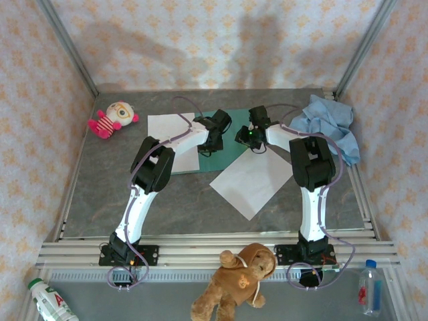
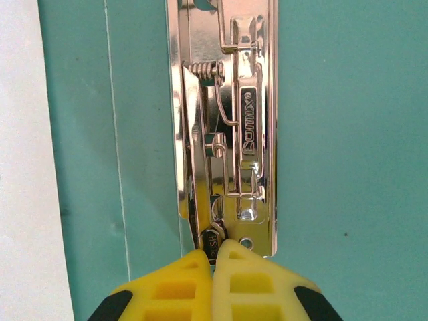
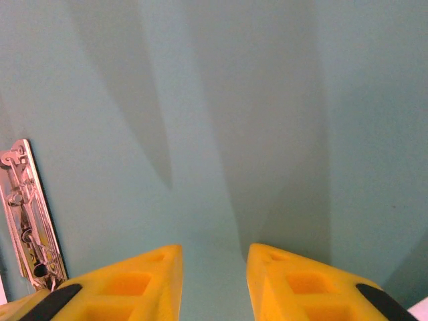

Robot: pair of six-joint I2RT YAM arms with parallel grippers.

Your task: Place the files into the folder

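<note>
I am at the clip step: my left gripper pinches the shiny metal clip in the flat teal-green card folder lying open mid-table, my right gripper hangs over it with fingers apart, and I think the clip must lift next to let in the white paper sheets nearby.

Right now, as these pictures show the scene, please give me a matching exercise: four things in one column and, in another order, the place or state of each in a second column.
Column 1
1. left gripper
2. right gripper
3. blue cloth
4. pink doll

Column 2
A. lies at the back right of the table
B. open, over the teal folder
C. lies at the back left of the table
D. shut on the metal clip inside the folder

Pairs: 1-D, 2-B, 3-A, 4-C
</note>
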